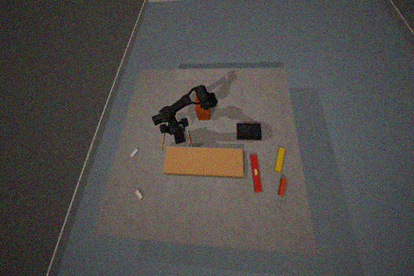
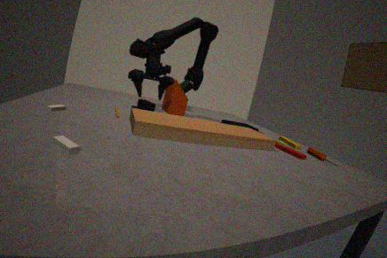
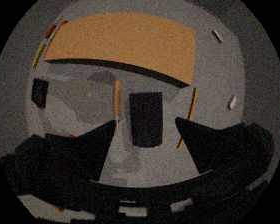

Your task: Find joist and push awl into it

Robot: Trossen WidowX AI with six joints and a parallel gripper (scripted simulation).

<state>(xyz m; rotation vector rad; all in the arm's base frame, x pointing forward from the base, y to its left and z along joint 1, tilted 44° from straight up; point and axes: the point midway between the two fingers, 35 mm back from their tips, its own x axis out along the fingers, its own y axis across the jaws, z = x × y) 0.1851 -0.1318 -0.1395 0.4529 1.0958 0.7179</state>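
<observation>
The floor panel [image 1: 204, 161] [image 2: 200, 131] [image 3: 126, 40] is a long tan board lying flat. The stud finder [image 1: 179, 137] [image 2: 146, 105] [image 3: 146, 132] is a small black block behind the panel's left part in the top view. My gripper [image 1: 174, 126] [image 2: 150, 97] [image 3: 146, 121] is open and empty above the stud finder, with one finger on each side of it in the wrist view. The awl [image 1: 190, 139] [image 3: 117, 97], with a wooden handle and thin metal tip, lies beside the stud finder. The black tray [image 1: 249, 125] [image 2: 240, 124] [image 3: 40, 93] is right of them in the top view.
A thin orange-yellow stick [image 1: 163, 142] [image 2: 117, 112] [image 3: 193, 104] lies on the stud finder's other side. An orange block [image 1: 204, 114] [image 2: 175, 100] stands near the arm's base. A red level [image 1: 255, 180], yellow block [image 1: 280, 159] and red-handled screwdriver [image 1: 282, 186] lie right of the panel. Two white pieces [image 1: 134, 152] [image 1: 139, 194] lie left.
</observation>
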